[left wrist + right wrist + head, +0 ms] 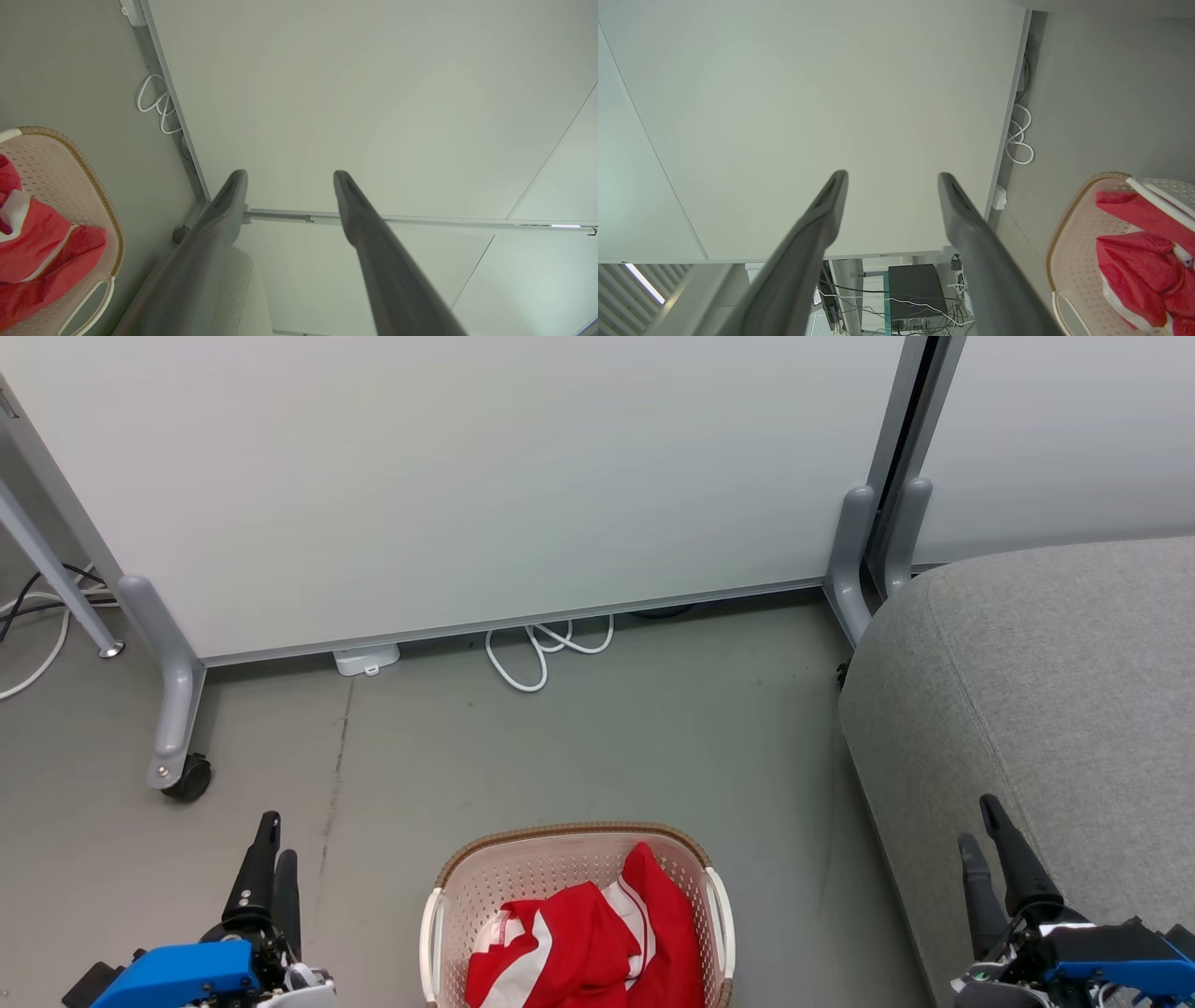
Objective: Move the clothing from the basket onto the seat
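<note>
The red clothing (583, 943) lies bunched in the basket (560, 833) on the floor (653, 737), its heap peaking toward the white partition (467, 476). The grey sofa (1046, 691) stands near on the basket's right, with a looped white cable (537, 658) beyond. The left gripper (278, 837) and right gripper (977, 821) flank the basket, fingers spread, holding nothing.

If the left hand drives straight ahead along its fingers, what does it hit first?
Probably the white partition panel; nothing else shows ahead of the left hand, though depth is unclear.
</note>
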{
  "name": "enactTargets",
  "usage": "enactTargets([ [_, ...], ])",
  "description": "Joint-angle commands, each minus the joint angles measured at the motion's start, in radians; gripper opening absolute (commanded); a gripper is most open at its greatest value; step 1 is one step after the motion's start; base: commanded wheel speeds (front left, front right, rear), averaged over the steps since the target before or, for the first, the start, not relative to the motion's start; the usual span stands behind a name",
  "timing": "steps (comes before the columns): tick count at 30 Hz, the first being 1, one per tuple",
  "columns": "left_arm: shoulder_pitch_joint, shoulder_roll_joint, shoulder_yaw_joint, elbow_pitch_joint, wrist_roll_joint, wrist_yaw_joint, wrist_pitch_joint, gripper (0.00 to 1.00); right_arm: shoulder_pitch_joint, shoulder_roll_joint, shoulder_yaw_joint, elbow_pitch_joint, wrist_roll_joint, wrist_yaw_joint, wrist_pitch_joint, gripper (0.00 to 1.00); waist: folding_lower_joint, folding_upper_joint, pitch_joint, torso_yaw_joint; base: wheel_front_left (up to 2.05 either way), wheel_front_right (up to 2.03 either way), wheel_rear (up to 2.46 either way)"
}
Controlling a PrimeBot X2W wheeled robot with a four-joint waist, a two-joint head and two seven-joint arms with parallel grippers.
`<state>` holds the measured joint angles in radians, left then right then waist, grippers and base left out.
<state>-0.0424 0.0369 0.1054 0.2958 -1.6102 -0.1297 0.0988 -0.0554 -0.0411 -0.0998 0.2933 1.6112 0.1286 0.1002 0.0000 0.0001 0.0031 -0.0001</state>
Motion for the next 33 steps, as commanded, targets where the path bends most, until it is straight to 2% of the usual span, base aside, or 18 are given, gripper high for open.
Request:
enactTargets([
  [1, -0.025, 0.007, -0.01, -0.021, 0.006, 0.0, -0.012, 1.0, -0.016, -0.003, 0.011, -0.024, -0.007, 0.0, -0.013, 1.0, 0.0, -0.0001, 0.0, 0.0, 0.0, 0.0, 0.0],
  [10, -0.028, 0.008, -0.028, -0.033, 0.112, 0.01, -0.056, 1.0, -0.017, -0.004, 0.027, -0.032, -0.104, 0.001, -0.057, 1.0, 0.0, -0.0001, 0.0, 0.0, 0.0, 0.0, 0.0],
  [22, -0.02, 0.01, -0.071, -0.062, 0.361, 0.039, -0.108, 1.0, -0.017, -0.005, 0.043, -0.039, -0.361, 0.001, -0.108, 1.0, 0.0, -0.0001, 0.0, 0.002, 0.0, 0.0, 0.0],
  [33, -0.014, 0.011, -0.105, -0.072, 0.6, 0.049, -0.15, 1.0, -0.019, -0.006, 0.058, -0.039, -0.574, 0.001, -0.15, 1.0, 0.0, -0.0001, 0.002, 0.002, 0.0, 0.0, 0.0],
])
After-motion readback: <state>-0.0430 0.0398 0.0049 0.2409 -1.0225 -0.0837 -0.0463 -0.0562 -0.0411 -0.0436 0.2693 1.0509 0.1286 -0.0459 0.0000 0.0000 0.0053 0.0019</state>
